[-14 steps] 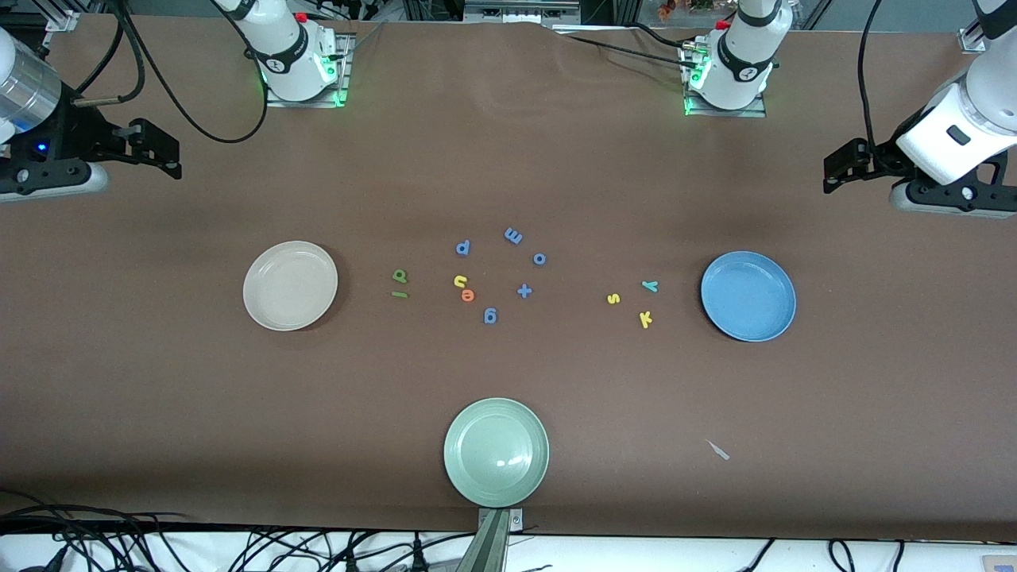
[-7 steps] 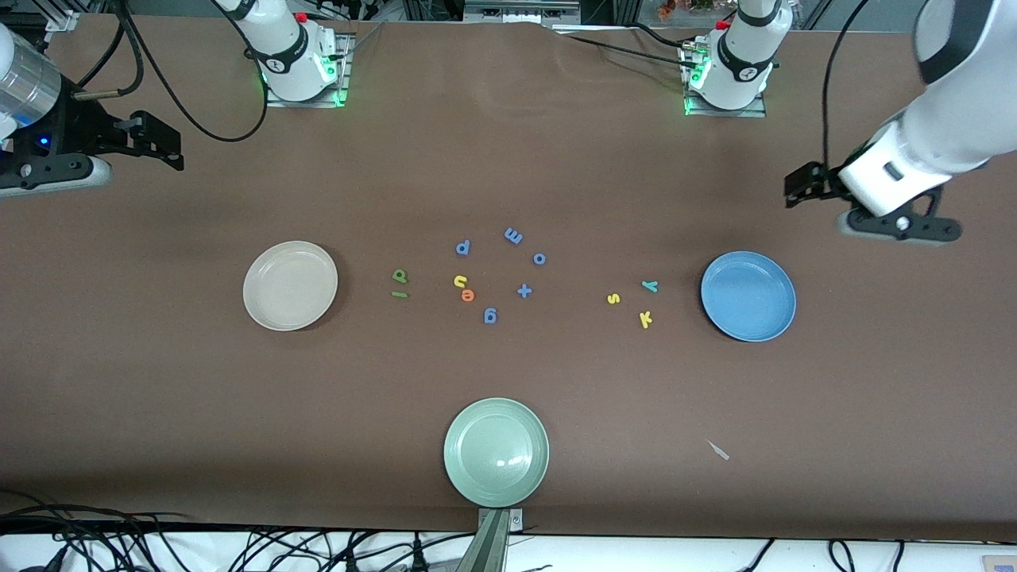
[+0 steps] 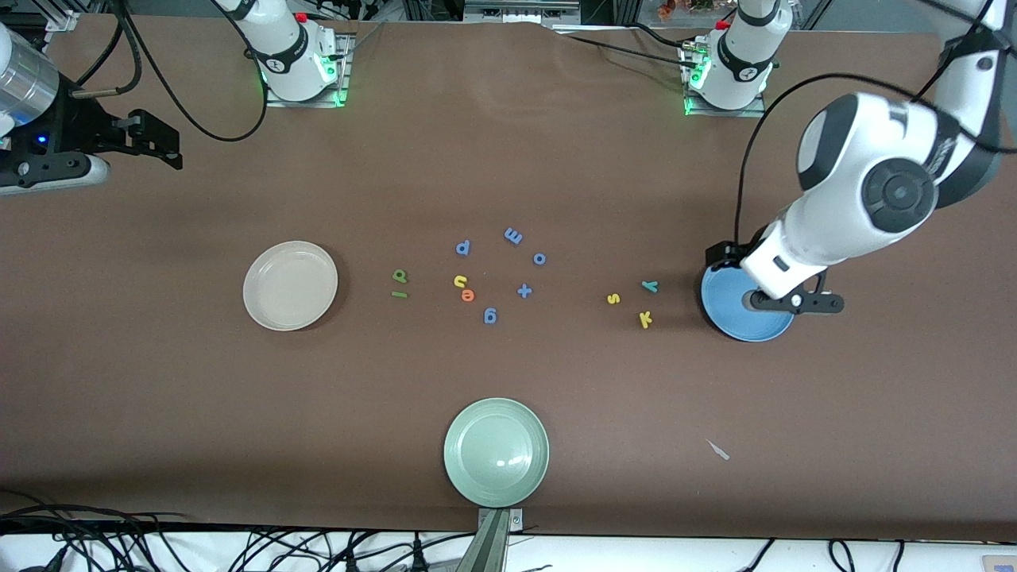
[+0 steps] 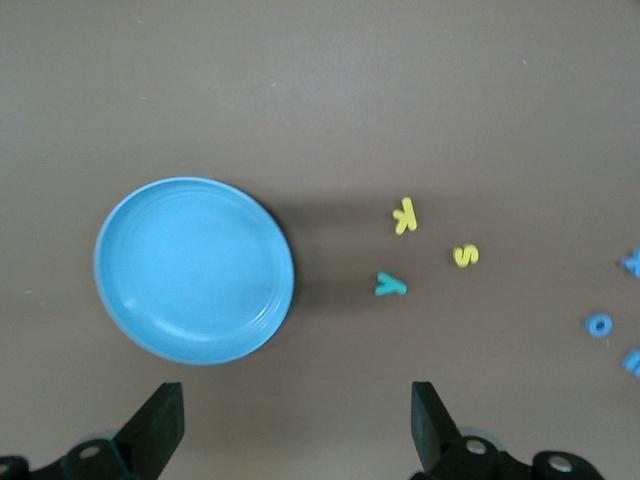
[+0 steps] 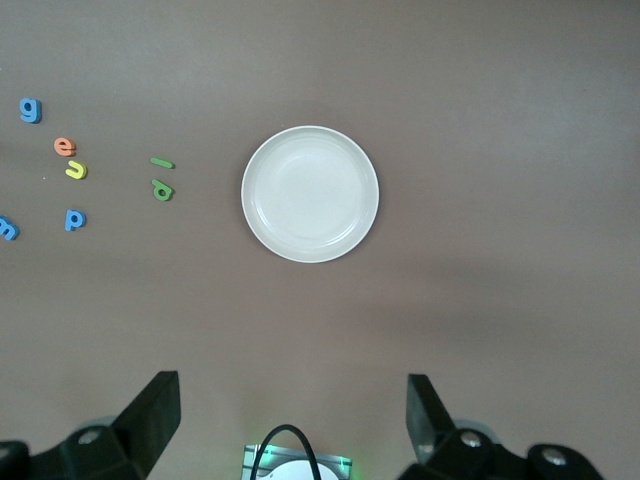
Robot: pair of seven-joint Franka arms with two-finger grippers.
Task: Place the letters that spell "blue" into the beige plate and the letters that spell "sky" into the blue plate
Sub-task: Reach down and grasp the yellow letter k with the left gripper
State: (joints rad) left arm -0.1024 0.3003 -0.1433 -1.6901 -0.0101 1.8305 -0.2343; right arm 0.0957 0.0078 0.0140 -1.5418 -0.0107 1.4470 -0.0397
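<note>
The beige plate (image 3: 290, 285) (image 5: 310, 194) lies toward the right arm's end of the table. Beside it are the dark-green b (image 3: 400, 276), light-green l (image 3: 399, 295), yellow u (image 3: 460, 280) and orange e (image 3: 467, 295). The blue plate (image 3: 727, 310) (image 4: 195, 270) lies toward the left arm's end, with the teal y (image 3: 650, 286), yellow s (image 3: 612, 299) and yellow k (image 3: 645, 319) beside it. My left gripper (image 3: 721, 256) (image 4: 297, 400) hangs open and empty over the blue plate's edge. My right gripper (image 3: 163, 147) (image 5: 292, 395) waits open and empty, high over its end of the table.
A pale green plate (image 3: 496, 451) sits near the front edge. Blue letters p (image 3: 463, 247), m (image 3: 513, 235), o (image 3: 539, 258), + (image 3: 524, 291) and g (image 3: 490, 315) ring the table's middle. A small scrap (image 3: 718, 450) lies nearer the front camera than the blue plate.
My left arm has swung in from its end of the table to over the blue plate. The right arm has barely moved. No letter has shifted.
</note>
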